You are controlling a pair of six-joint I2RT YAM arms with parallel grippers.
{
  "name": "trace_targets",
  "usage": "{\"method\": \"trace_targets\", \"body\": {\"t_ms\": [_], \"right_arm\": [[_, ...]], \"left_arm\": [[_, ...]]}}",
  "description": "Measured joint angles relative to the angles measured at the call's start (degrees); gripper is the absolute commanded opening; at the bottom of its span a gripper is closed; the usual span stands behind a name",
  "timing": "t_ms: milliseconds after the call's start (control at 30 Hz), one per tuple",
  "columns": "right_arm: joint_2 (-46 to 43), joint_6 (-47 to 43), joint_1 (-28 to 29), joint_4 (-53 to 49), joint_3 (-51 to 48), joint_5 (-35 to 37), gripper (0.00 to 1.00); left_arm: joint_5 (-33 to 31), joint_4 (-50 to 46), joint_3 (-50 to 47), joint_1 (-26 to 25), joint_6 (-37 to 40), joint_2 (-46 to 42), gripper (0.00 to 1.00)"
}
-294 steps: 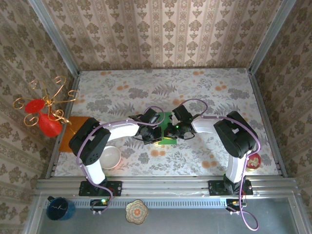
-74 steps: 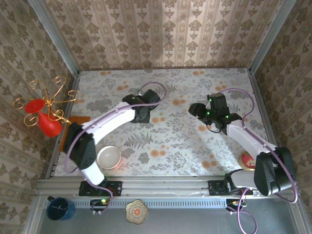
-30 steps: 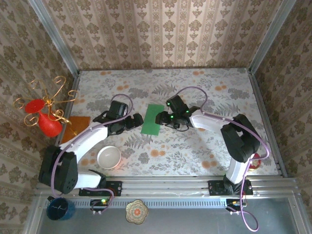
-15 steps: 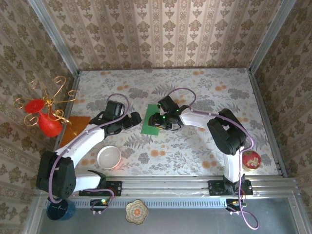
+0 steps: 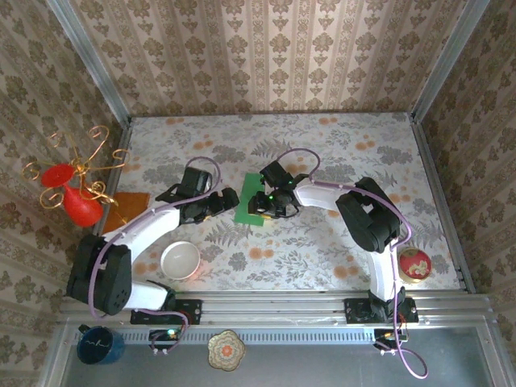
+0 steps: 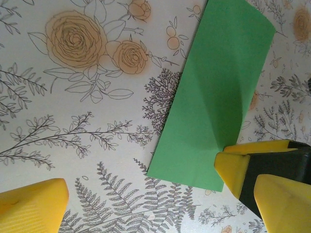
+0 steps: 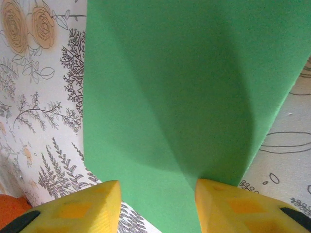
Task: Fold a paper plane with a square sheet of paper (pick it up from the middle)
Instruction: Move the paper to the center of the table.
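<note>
Right gripper [image 5: 261,203] has slid left onto the square sheet of paper [image 6: 218,97] since a second ago; left gripper [image 5: 219,199] has edged closer. Sheet lies mid-table as a narrow green strip, slightly bowed. Right fingers [image 7: 228,206] stand partly apart with green spanning the gap; cannot tell if they grip it. Left jaws wide apart, just beside the strip's left edge. The right arm's head covers the strip's right side from above. White bowl [image 5: 180,260] and orange sheet [image 5: 125,211] well apart, left.

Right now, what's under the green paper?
The green paper rests on the flowery table, whose pattern shows all around it. The patch right beneath is covered, so anything there cannot be seen.
</note>
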Motion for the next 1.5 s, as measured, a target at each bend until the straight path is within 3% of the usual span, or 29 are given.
{"method": "trace_targets", "body": {"t_ms": [300,533,767,967,1500], "right_arm": [[-2.9,-4.3,-1.8,-0.6,-4.3,0.0,0.42],[-10.0,-9.0,-5.6,-2.4,-12.5,-0.3,0.4],[-15.2,-6.5,-7.7,2.2,-16.5,-1.9,0.39],[-13.9,-2.8,-9.9,6.3,-16.6,-2.8,0.33],[-9.3,-1.3,-10.9,6.7,-16.2,-4.1,0.28]], "left_arm": [[2.1,0.7,0.7,-3.6,-0.3,4.2,0.94],[4.8,2.1,3.3,-6.5,-1.7,8.7,0.76],[8.0,5.6,4.3,-9.9,-4.1,12.8,0.62],[10.1,7.7,5.1,-11.3,-6.1,16.8,0.52],[11.8,9.0,6.2,-12.0,-6.8,20.1,0.44]]}}
